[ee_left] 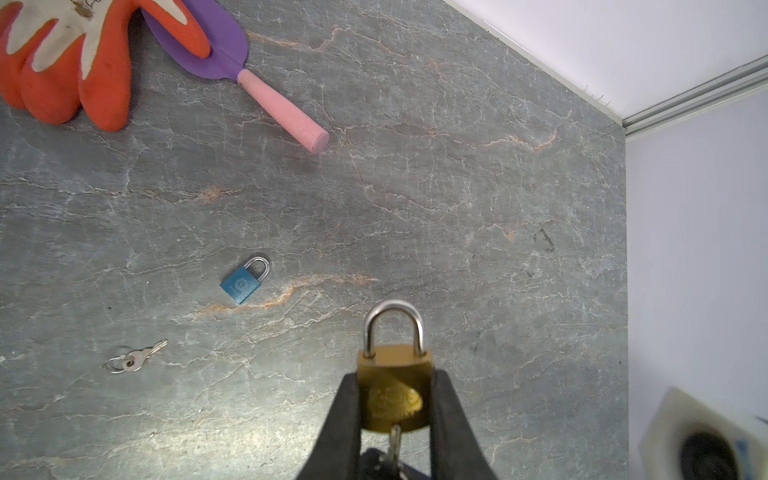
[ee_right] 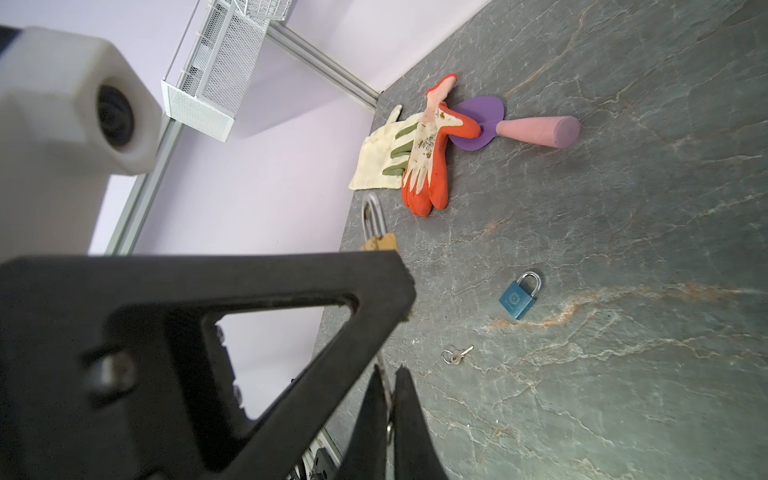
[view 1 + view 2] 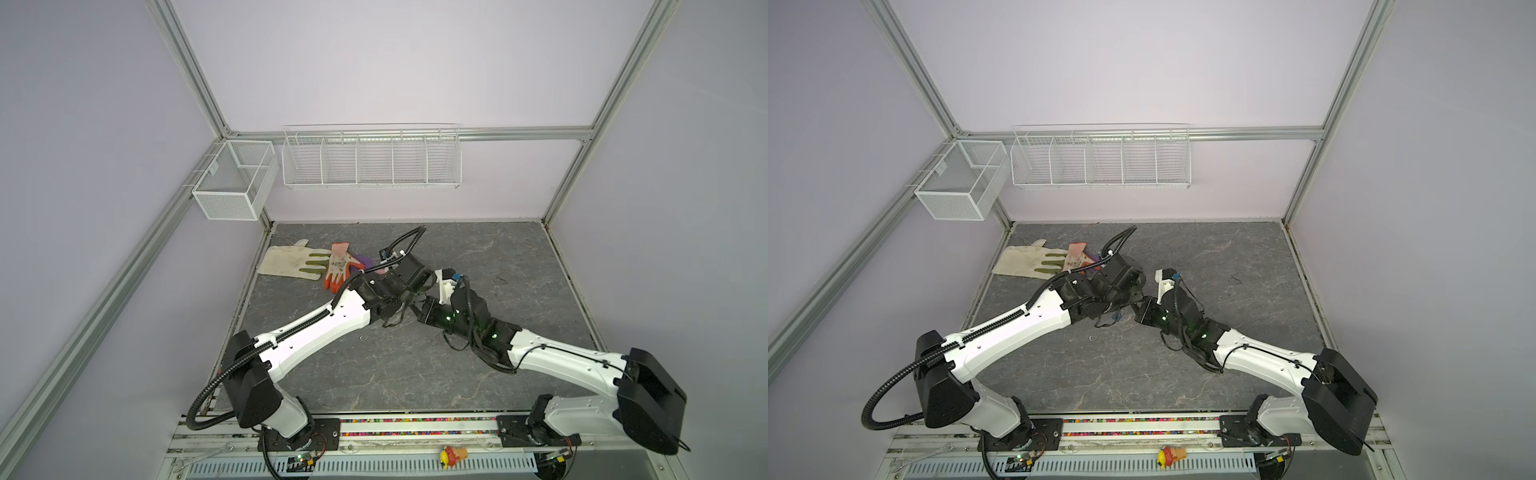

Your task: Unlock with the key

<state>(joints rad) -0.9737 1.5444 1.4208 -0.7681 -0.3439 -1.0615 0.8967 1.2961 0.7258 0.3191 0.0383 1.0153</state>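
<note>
While your left hand point(image 1: 395, 378) pinches the brass padlock point(image 1: 395, 399) by its body, shackle point(image 1: 392, 320) closed and pointing away from the hand, your right hand point(image 2: 388, 372) is pressed together on the key point(image 1: 395, 442) at the lock's base, just behind the left fingertips. A blue padlock point(image 1: 241, 284) and a spare key point(image 1: 135, 359) lie on the tabletop point(image 1: 457, 187) ahead of the left hand, well apart from it.

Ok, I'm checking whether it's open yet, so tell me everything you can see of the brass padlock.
The brass padlock has a gold-coloured metal body with a round stamped mark and a silver shackle, both legs seated, so it looks locked. It is held above the table, the left gripper clamping its sides. A key sits in its base, pinched by the right gripper.
</note>
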